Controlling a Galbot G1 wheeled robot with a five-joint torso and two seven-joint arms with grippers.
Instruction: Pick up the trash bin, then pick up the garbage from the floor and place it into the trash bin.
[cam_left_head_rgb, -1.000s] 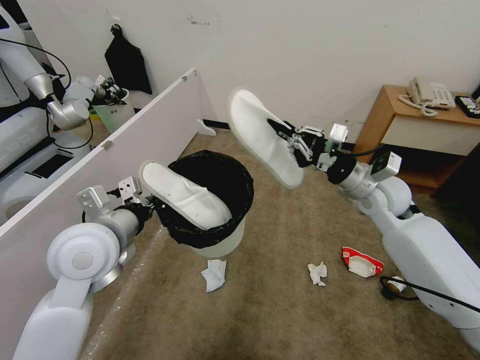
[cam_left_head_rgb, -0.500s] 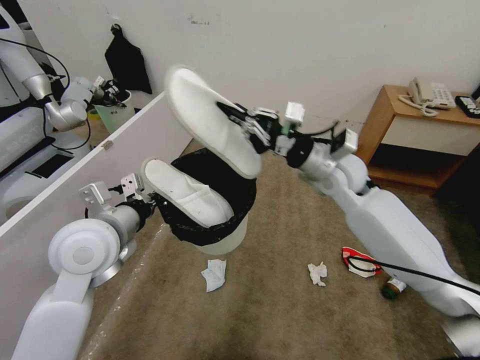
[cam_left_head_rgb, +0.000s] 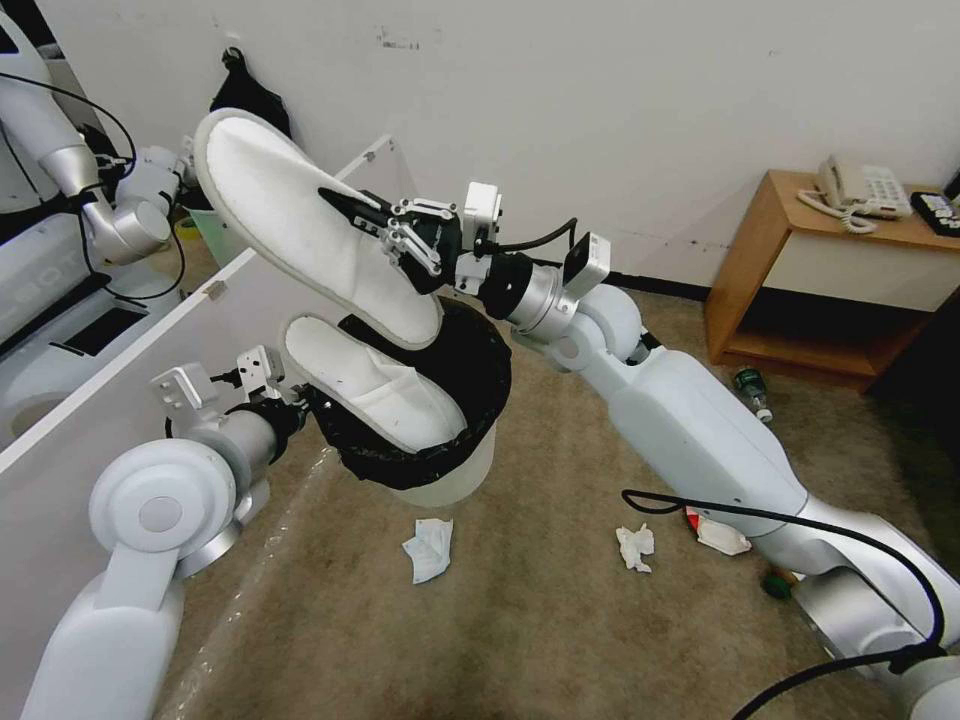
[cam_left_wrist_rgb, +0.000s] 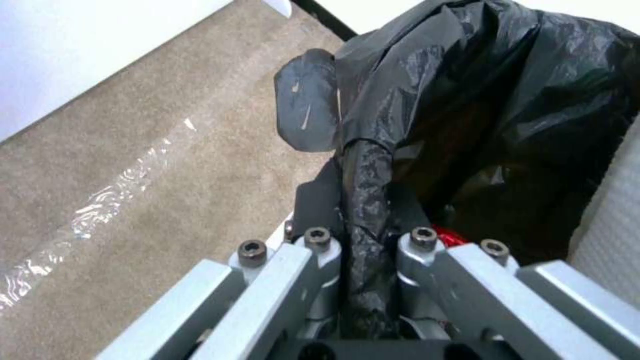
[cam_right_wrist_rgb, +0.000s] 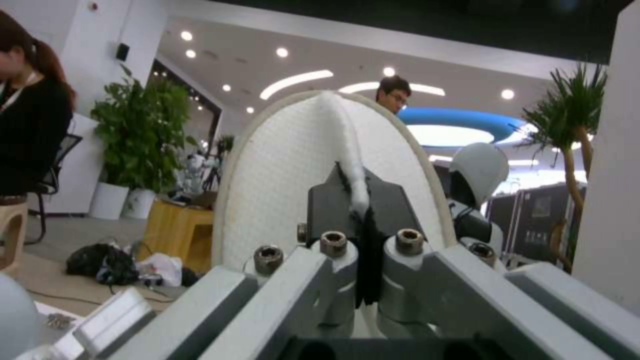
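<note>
Head view: slipper (cam_left_head_rgb: 290, 225) above bin rim (cam_left_head_rgb: 420, 470)

The red-white wrapper (cam_left_head_rgb: 718, 533) on the floor at lower right is half tucked behind the robot's right arm. A bottle (cam_left_head_rgb: 777, 583) just below it barely pokes out. The remote (cam_left_head_rgb: 940, 210) gets chopped by the right edge.

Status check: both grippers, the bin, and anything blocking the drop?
Left gripper shut on trash bin rim, bin held off floor. Right gripper shut on second slipper, above bin. First slipper sticks out over rim, partly blocking.
</note>
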